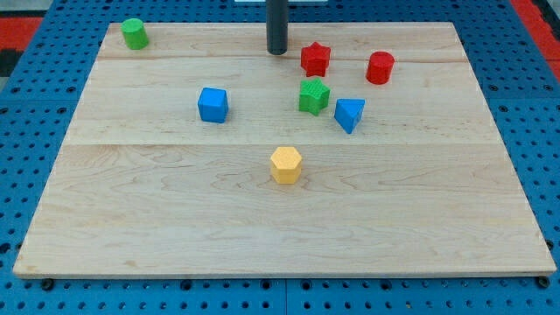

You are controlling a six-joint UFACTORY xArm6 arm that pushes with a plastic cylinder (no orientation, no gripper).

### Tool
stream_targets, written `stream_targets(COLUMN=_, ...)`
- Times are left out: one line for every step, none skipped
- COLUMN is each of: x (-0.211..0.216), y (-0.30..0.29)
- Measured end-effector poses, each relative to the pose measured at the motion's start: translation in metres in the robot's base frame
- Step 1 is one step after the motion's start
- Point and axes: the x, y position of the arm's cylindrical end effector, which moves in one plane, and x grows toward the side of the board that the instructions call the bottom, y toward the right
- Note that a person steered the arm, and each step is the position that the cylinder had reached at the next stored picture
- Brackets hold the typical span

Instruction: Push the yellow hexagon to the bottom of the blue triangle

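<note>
Pale wood table (175, 227), planks running left-right, seams visible. Under it a blue pegboard surface (26, 157) with a regular hole grid, showing on all sides. Red patches at the top corners (22, 22). Light is even, shadows soft.

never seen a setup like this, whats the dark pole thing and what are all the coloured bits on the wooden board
The dark pole is the end of a robot arm. It has no claw; my tip only slides along the wooden board and pushes blocks. One camera looks down from in front.

On the board lie a yellow hexagon block, a blue triangle block, a blue cube, a green star block, a red star block, a red cylinder and a green cylinder. Nothing is held. The tip stands near the view's top, left of the red star, touching nothing.
</note>
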Motion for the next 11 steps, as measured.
stream_targets(x=0.046, y=0.000)
stream_targets(x=0.102, y=0.000)
stream_targets(x=0.162, y=-0.003)
stream_targets(x=0.217, y=-0.003)
stream_targets(x=0.219, y=-0.003)
stream_targets(x=0.245, y=-0.015)
stream_targets(x=0.264, y=0.017)
stream_targets(x=0.247, y=0.048)
stream_targets(x=0.227, y=0.044)
stream_targets(x=0.212, y=0.044)
stream_targets(x=0.194, y=0.080)
